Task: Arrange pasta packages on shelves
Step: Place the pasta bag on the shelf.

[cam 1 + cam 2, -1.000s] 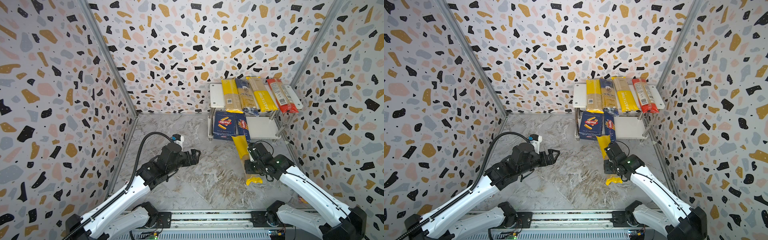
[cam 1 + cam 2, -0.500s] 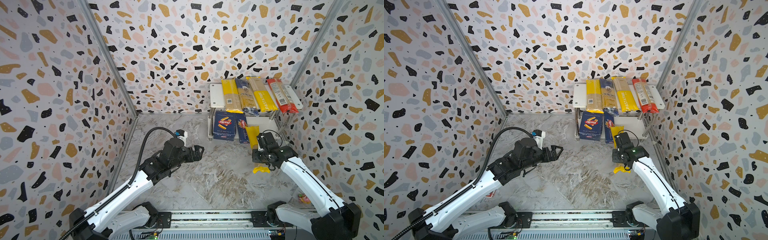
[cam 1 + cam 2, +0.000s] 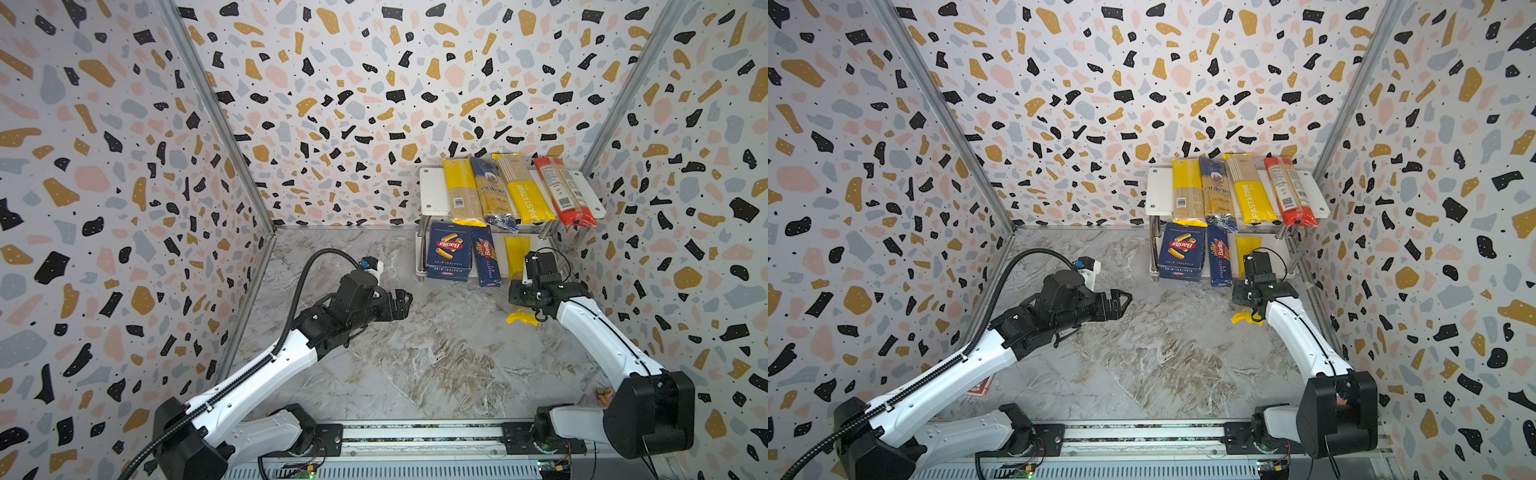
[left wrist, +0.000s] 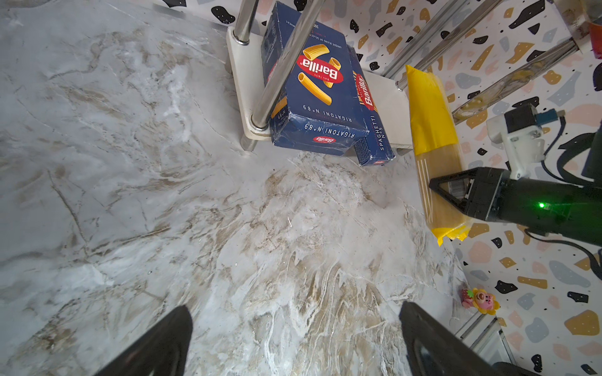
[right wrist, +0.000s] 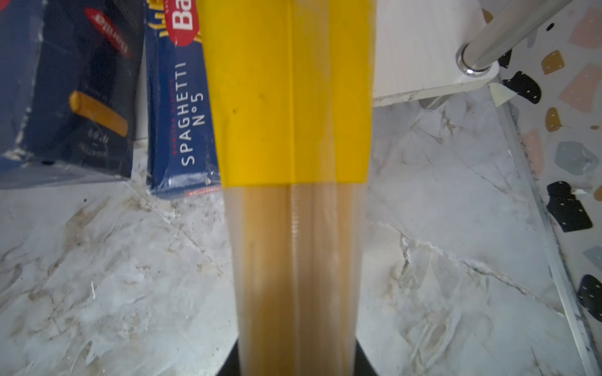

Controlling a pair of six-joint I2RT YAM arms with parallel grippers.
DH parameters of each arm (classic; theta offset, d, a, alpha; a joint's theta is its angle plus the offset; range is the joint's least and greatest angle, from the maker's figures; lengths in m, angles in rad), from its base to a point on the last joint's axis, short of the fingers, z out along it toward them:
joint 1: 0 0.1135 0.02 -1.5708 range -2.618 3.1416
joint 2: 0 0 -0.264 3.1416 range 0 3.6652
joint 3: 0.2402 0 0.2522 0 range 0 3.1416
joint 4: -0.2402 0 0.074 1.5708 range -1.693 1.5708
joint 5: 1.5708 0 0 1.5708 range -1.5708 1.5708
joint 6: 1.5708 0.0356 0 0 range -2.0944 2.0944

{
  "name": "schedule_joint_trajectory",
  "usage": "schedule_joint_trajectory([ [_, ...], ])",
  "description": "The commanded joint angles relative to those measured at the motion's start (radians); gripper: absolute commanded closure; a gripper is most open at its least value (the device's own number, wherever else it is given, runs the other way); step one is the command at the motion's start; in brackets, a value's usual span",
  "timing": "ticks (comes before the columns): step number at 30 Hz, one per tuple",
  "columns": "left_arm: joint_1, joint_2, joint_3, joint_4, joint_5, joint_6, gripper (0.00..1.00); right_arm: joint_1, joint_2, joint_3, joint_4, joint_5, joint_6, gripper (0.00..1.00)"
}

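Holding arm: my right gripper [image 4: 438, 189] pinches the held yellow spaghetti bag [image 4: 430, 107], with its jaws pressed onto the clear section near the bag's near end.
Held bag, position: I see it pointing lengthwise into the shelves [image 3: 432, 195]. Its yellow far end is over the lower board [image 5: 423, 48], just beside the slim Barilla spaghetti box [image 3: 485, 257]. Its near end sticks out past the gripper, above the marble floor [image 3: 436, 353].
Held bag, contact: I cannot tell whether the far end rests on the board.
Left gripper [image 3: 401, 305]: jaws spread wide with nothing between them. It hovers over the floor, aimed toward the shelves and well apart from them.
Shelves, location: far right corner, against the back wall.
Top board: four bags lie side by side, namely the plain yellow bag [image 3: 459, 191], dark blue bag [image 3: 492, 195], PASTATIME bag [image 3: 525, 195] and red bag [image 3: 563, 193]. Their near ends overhang the front edge.
Lower board, left end: the rigatoni box [image 3: 449, 253] lies touching the slim box. Both overhang the front edge.
Other items: a pink toy [image 4: 480, 299] lies on the floor by the right wall. A red card [image 3: 980, 386] lies partly under my left arm.
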State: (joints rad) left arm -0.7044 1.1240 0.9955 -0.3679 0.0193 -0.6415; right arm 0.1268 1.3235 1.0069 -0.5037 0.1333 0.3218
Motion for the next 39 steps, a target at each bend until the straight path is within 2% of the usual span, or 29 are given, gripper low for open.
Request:
schedule_joint_trajectory([
  [1, 0.012, 0.012, 0.042, 0.012, 0.010, 0.040, 0.01, -0.054, 0.031, 0.095, 0.179, -0.014, 0.002, 0.75],
  [9, 0.050, 0.020, 0.040, 0.008, 0.011, 0.055, 0.00, -0.127, 0.147, 0.145, 0.262, -0.038, -0.016, 0.76],
  [13, 0.067, 0.041, 0.060, 0.001, 0.016, 0.075, 0.00, -0.138, 0.193, 0.169, 0.305, -0.026, -0.018, 0.75],
  [22, 0.100, 0.073, 0.069, 0.004, 0.020, 0.094, 0.01, -0.158, 0.310, 0.224, 0.395, -0.090, -0.015, 0.74],
  [39, 0.120, 0.088, 0.065, 0.014, 0.024, 0.106, 0.01, -0.169, 0.482, 0.414, 0.398, -0.100, -0.047, 0.73],
])
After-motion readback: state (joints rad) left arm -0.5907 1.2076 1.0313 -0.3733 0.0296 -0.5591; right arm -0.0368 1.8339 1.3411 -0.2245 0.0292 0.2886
